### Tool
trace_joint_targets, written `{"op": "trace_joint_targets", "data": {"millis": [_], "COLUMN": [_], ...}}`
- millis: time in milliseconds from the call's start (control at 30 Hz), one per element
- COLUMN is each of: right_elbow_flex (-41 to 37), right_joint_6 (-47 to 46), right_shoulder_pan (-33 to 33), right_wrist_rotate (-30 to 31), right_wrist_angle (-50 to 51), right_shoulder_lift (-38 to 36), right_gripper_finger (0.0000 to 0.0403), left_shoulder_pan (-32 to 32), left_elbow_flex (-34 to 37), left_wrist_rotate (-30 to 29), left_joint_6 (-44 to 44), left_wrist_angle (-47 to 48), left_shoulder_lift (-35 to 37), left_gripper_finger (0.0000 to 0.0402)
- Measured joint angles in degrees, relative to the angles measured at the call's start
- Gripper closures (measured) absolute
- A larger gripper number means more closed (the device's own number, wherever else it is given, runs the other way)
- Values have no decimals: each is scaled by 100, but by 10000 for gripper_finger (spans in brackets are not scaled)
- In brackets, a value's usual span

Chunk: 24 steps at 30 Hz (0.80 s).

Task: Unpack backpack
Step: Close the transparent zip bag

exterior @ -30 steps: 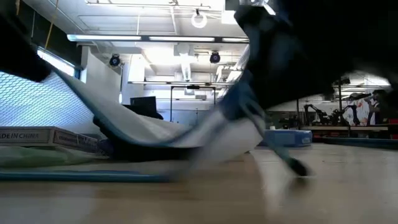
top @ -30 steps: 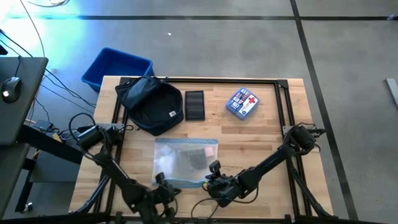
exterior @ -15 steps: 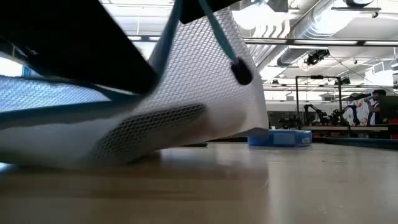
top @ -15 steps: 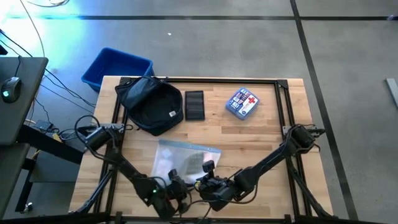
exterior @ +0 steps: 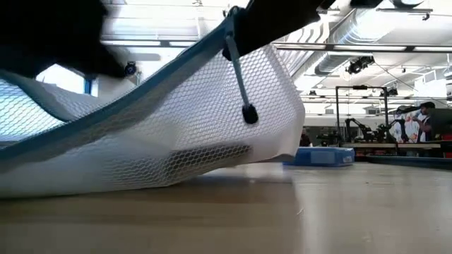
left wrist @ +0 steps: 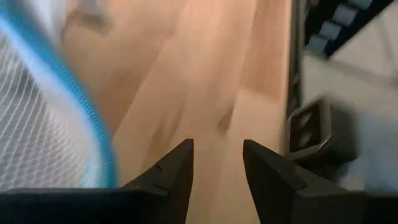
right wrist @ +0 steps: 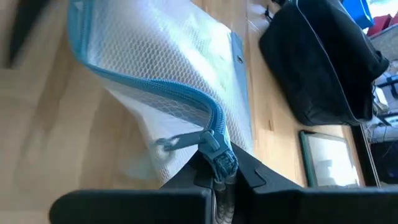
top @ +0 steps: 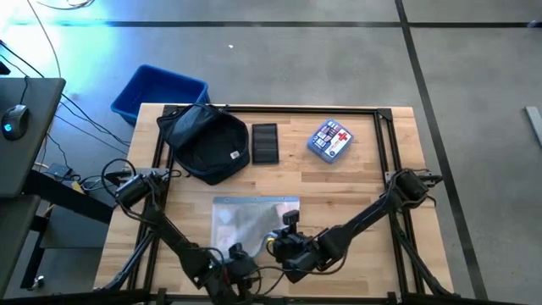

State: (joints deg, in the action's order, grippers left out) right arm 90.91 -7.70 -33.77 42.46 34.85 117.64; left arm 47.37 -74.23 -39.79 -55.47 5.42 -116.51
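One corner carries it all: your right gripper is clamped on the blue-zippered white mesh pouch, while your left gripper stands parted over bare wood, holding nothing. The dark navy fabric backpack sits at the table's far left. Lift sharply and the pouch may slip free.

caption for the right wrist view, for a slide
Right tool shut on the blue zipper edge of a mesh pouch, with the backpack beyond on the table.
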Motion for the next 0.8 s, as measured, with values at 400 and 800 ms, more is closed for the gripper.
{"op": "trace_joint_targets", "data": {"millis": [400, 800], "right_elbow_flex": [0, 0], "right_joint_6": [-31, 15], "right_shoulder_pan": [-35, -127], "right_wrist_rotate": [-64, -97], "right_wrist_angle": [-71, -190], "right_shoulder_lift": [4, 7], "right_gripper_finger": [403, 403], "left_shoulder_pan": [-534, -661], "left_elbow_flex": [41, -18], "left_wrist_rotate": [-909, -1408], "left_joint_6": [176, 1074], "left_wrist_angle": [-610, -169], "left_shoulder_lift": [-592, -332], "left_gripper_finger": [268, 249]}}
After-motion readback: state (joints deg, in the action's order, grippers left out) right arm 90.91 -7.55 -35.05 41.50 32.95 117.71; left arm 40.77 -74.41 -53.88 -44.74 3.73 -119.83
